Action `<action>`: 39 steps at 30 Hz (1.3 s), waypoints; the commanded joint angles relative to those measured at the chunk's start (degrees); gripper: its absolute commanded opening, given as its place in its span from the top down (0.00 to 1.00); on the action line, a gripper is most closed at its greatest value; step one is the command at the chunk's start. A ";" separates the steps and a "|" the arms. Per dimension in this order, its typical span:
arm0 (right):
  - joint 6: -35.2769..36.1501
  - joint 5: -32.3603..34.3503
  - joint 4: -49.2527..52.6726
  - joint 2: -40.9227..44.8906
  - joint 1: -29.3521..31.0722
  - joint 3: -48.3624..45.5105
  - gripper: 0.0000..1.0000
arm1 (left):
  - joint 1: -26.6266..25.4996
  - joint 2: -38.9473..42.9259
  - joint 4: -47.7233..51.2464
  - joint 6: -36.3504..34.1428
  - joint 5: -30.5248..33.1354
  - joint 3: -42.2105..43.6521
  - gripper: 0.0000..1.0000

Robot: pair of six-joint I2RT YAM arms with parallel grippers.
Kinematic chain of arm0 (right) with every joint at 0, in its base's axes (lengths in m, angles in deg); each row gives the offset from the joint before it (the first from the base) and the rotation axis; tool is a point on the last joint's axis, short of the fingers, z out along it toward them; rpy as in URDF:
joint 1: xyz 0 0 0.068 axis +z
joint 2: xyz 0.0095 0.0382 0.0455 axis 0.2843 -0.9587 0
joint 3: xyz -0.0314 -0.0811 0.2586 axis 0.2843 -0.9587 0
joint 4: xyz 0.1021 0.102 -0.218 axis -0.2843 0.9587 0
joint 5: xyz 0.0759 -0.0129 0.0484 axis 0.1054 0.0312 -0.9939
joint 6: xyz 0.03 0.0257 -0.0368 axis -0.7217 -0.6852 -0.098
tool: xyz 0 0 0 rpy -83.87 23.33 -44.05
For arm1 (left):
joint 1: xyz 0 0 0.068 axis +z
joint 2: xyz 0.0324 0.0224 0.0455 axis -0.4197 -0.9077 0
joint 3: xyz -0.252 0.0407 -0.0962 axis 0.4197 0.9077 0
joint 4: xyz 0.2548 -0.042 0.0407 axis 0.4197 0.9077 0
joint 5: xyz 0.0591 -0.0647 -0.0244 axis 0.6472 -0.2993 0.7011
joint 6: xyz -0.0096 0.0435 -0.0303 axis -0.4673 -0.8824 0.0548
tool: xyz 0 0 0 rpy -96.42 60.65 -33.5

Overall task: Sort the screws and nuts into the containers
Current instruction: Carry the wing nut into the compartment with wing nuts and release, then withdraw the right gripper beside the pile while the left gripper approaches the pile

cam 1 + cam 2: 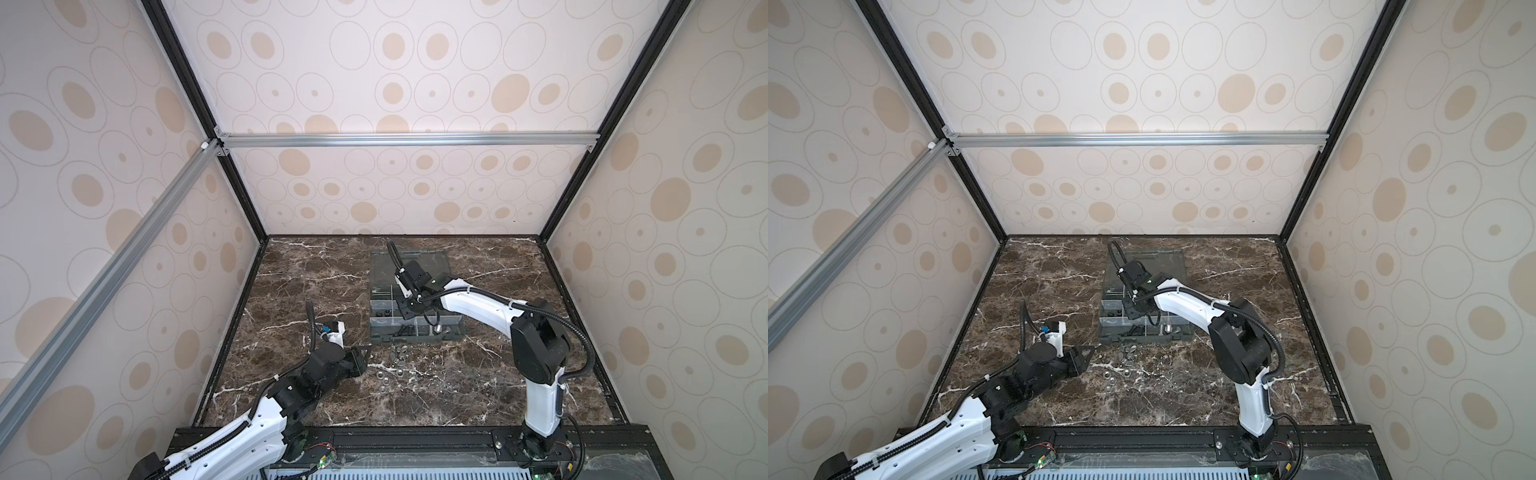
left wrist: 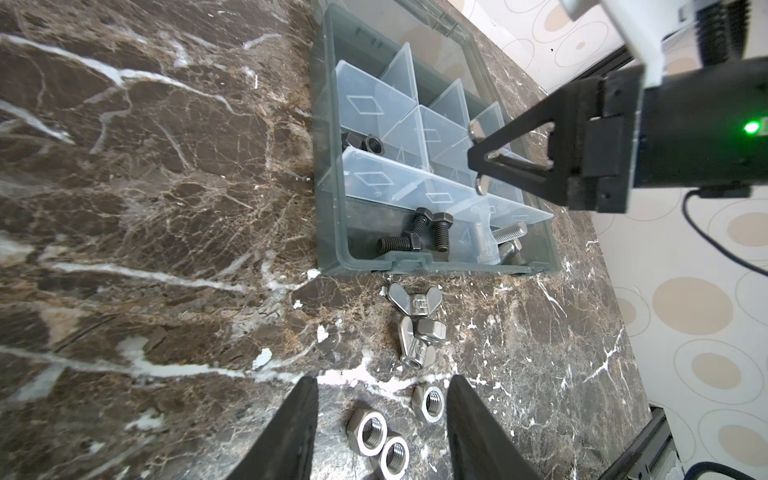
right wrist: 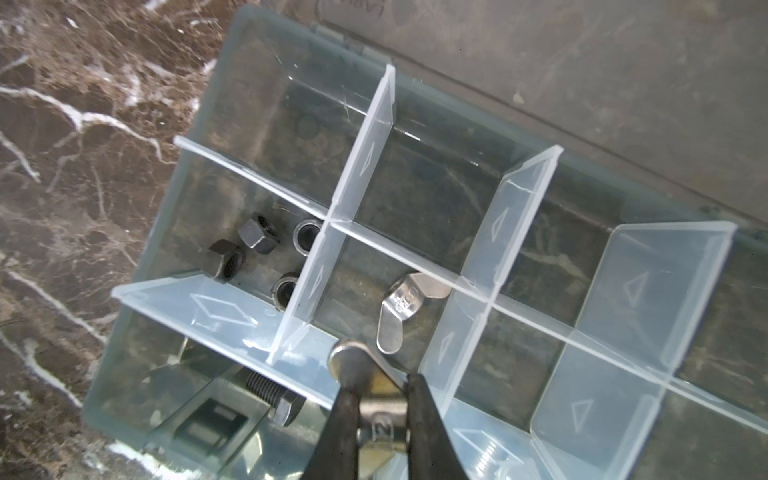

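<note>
Plainly, my right gripper (image 3: 380, 386) was clamped narrow on a wing nut (image 3: 353, 359) above the organizer box (image 3: 153, 266), near the compartment (image 3: 361, 266) where a second wing nut (image 3: 399, 307) lay. I judged it light, rigid and slick, best pinched across its central hub. My left gripper (image 2: 382, 378) stood half spread, empty, over hex nuts (image 2: 368, 432) just in front of the box.

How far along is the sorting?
Done: black nuts, one wing nut, black screws and silver screws lie in organizer compartments. In hand: right gripper holds a second wing nut above them. Remaining: two wing nuts and silver hex nuts on the table.
</note>
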 commanded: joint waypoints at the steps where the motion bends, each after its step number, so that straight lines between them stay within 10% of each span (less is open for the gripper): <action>1: 0.14 -0.80 0.94 -0.81 -0.34 2.52 0.83 | -0.30 0.61 0.20 1.26 0.18 -0.01 0.50; 13: -0.21 -1.00 1.19 0.19 -0.38 2.52 0.61 | -0.70 0.08 -0.81 1.63 0.36 0.50 0.50; 39: -4.46 -5.85 -2.22 25.23 -0.43 -22.35 0.59 | -4.30 -6.67 -5.22 2.07 0.88 -1.24 0.50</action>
